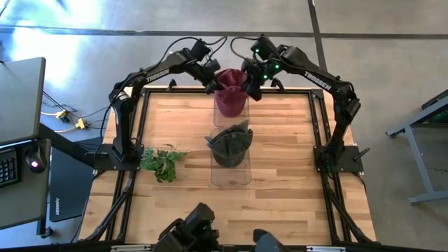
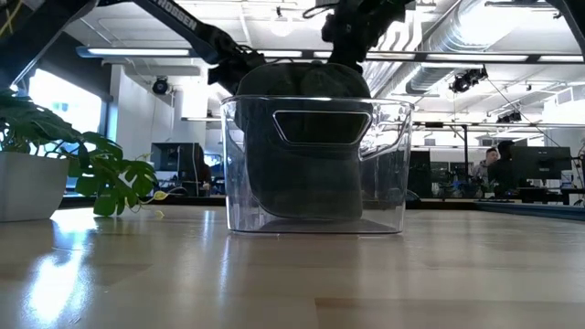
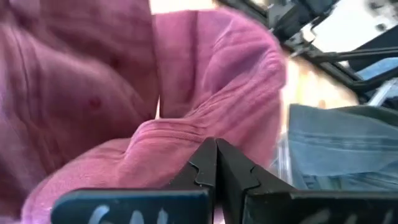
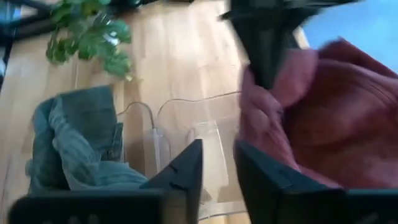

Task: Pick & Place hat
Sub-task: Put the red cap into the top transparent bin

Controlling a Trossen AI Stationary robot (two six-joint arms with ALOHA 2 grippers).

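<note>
A maroon corduroy hat point(image 1: 231, 98) hangs at the table's far middle, over the far end of a clear bin point(image 1: 231, 175). It fills the left wrist view point(image 3: 205, 93) and shows in the right wrist view point(image 4: 336, 112). My left gripper point(image 1: 214, 85) is shut on the hat's left side point(image 3: 216, 158). My right gripper point(image 1: 250, 85) stands open at the hat's right side point(image 4: 219, 171), with only the bin showing between its fingers. A grey-blue hat point(image 1: 229, 145) sits inside a second, nearer clear bin point(image 2: 306, 137). My left gripper pinches a raised fold of the maroon hat's cloth point(image 3: 186, 127) between its two shut fingers, coming from the table's left and slanting down. The cloth bunches up ahead of the fingertips. Whether the hat's lower part rests on the far bin, I cannot tell.
A small potted plant point(image 1: 162, 162) stands on the table's left part, and shows too in the low view point(image 2: 55, 164). Bare wood lies to the right of the bins point(image 1: 287, 147). A desk with a keyboard and mouse point(image 1: 21, 154) stands off the table's left.
</note>
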